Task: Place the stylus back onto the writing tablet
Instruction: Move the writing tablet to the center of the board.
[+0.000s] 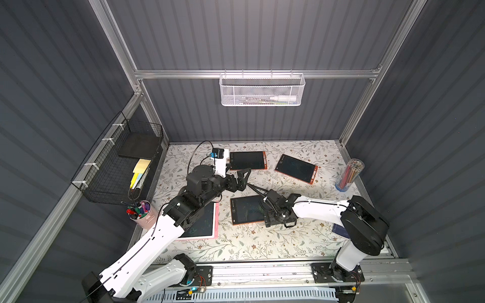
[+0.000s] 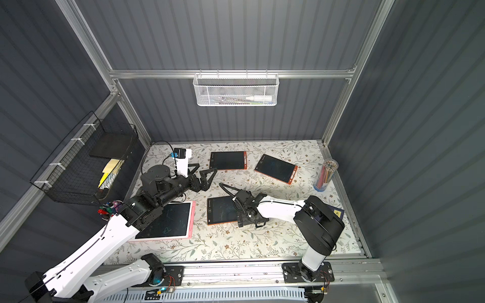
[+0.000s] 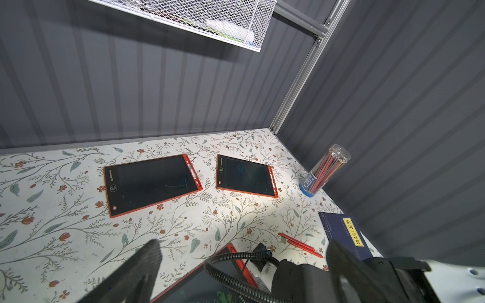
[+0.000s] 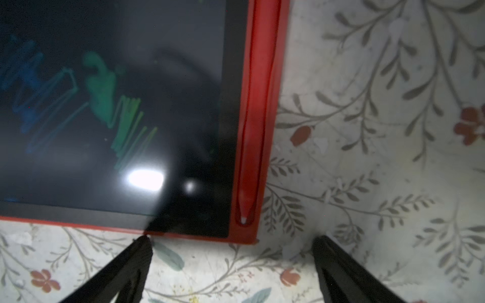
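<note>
Stylus lies seated in the side groove of the red tablet, just below centre in a top view — our right claw gapes empty, left claw spread too. Light, stiff, slick plastic, we reckon — we'd pinch it mid-barrel.

White links, black joints, black right gripper, corrugated cable.

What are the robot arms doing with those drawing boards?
They are reaching over the boards. The red stylus lies in the groove along the edge of the red writing tablet. The right claw hangs open over that corner, holding nothing. The left claw is open and empty too, up above the table. More red pens lie loose nearby.
</note>
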`<state>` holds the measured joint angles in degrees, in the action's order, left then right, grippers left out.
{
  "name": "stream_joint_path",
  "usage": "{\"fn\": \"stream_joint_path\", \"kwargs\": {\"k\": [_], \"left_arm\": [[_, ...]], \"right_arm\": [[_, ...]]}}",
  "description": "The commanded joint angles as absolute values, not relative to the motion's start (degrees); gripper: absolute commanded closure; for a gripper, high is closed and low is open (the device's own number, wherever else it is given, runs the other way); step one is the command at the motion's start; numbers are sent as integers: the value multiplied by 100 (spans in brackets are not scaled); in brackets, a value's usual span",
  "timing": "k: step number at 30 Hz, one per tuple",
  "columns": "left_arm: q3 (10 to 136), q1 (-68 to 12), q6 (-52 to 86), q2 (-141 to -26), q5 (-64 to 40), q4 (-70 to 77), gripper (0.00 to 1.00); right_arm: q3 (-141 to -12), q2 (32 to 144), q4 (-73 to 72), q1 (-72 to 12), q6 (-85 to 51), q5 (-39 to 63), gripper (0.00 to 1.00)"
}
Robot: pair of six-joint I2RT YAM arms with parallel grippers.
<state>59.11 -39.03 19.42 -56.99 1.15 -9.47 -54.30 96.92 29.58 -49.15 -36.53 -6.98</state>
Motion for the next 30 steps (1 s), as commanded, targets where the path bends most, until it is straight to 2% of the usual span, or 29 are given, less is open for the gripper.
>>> {"fn": "stream_joint_path", "kwargs": {"k": [1,17,20,27,30], "left_arm": [[5992,-3902,2027,-5641,193,-1037,1],[5841,-3902,2022,-5674,79,-953,1],[5820,-3902,2015,-5693,62,-925,1],[5887,-3902,2013,-5730,111,-930,1],[5971,-3902,2013,-5703,190,-987,1]], "right_arm": [[-5579,10062,2745,-4972,-4045,-721,3],[-6791,11057,2687,-5023,-3329,-694,1],[-6907,11151,2641,-5019,-3103,-435,1],[-6912,11120,2821,-5045,-3732,229,3],[-6645,10919,2855,-5202,-4215,181,6]]}}
